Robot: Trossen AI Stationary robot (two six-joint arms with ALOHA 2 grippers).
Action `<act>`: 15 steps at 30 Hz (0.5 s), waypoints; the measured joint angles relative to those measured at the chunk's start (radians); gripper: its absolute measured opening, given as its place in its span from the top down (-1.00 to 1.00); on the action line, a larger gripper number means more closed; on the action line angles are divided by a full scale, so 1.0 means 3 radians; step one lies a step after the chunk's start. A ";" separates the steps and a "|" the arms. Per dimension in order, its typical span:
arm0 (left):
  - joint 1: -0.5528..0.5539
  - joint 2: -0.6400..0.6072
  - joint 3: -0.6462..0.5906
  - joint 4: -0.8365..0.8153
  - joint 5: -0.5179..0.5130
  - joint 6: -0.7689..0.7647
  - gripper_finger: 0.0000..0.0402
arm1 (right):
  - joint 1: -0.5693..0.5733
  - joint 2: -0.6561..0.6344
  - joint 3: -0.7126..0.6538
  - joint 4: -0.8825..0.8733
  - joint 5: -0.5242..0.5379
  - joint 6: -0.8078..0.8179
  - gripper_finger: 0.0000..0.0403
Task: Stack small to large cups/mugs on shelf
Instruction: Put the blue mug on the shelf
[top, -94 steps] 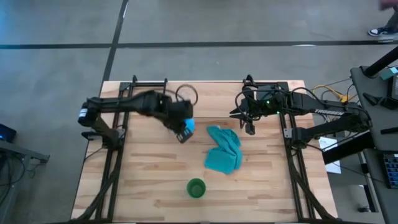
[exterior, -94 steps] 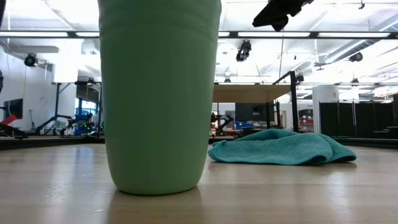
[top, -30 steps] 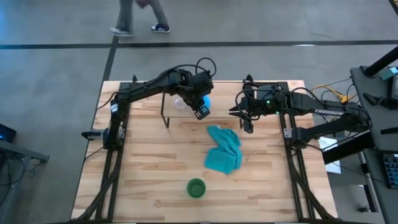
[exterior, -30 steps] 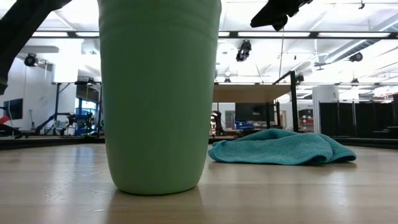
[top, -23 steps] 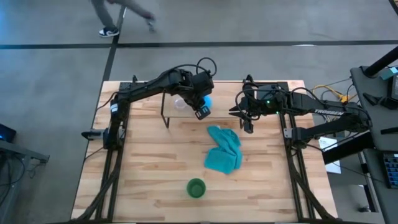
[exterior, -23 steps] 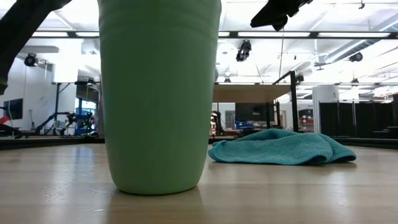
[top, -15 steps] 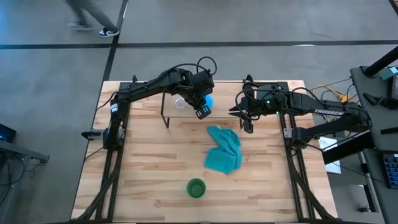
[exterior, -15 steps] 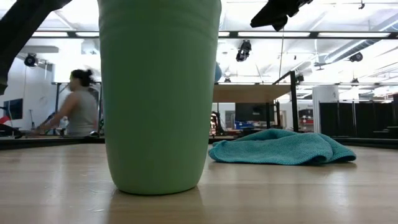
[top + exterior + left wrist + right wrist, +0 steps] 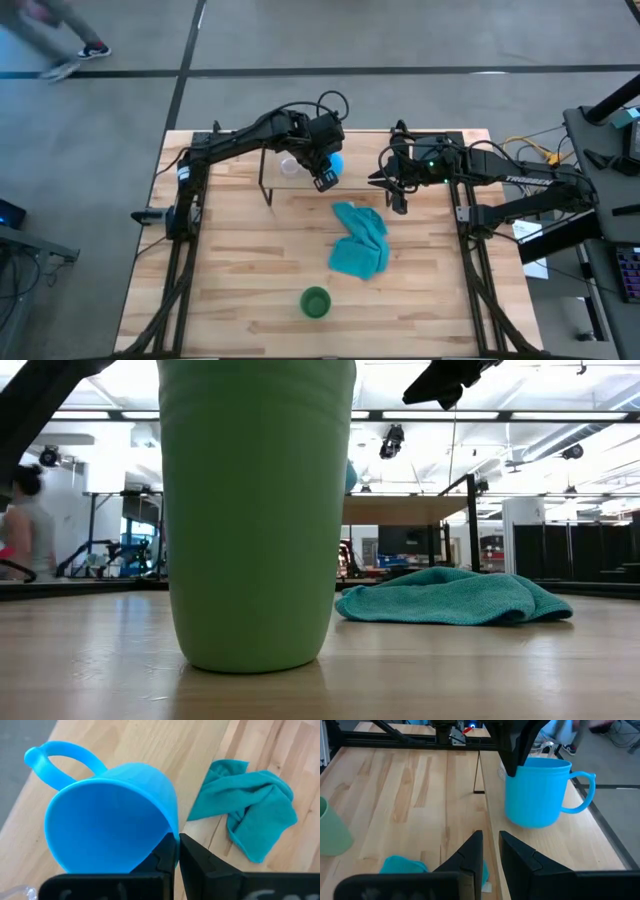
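The blue mug (image 9: 336, 160) is upright at the shelf (image 9: 274, 162), a low wooden board on thin black legs at the table's far middle. The right wrist view shows the mug's base (image 9: 532, 822) at the shelf board (image 9: 540, 842). My left gripper (image 9: 322, 170) is shut on the mug. The small clear glass cup (image 9: 288, 165) stands on the shelf just left of the mug. The green cup (image 9: 316, 302) stands upright on the table near its near edge. My right gripper (image 9: 400, 203) hangs right of the shelf, its fingers a narrow gap apart, holding nothing. My left gripper pinches the blue mug's wall at the rim (image 9: 172, 832), on the side away from the handle (image 9: 60, 757), one finger inside the mug and one outside. The fingers (image 9: 517, 747) come from above, pointing down. The mug is upright; whether its base bears on the board I cannot tell.
A crumpled teal cloth (image 9: 360, 240) lies on the table between the shelf and the green cup. The green cup (image 9: 255, 510) fills the low view's foreground. A person (image 9: 25, 525) moves in the room beyond the table's far edge.
Over the last second both arms and the mug have kept still. About three seconds ago my left gripper was nearer the table's left and nearer me with the blue mug; it has since carried it to the shelf. A person has walked leftward beyond the far edge.
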 joint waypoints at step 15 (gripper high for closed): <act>0.0001 -0.0003 -0.0196 0.0106 0.0059 0.0030 1.00 | 0.0000 0.0000 0.0000 0.0000 0.0000 0.0000 0.72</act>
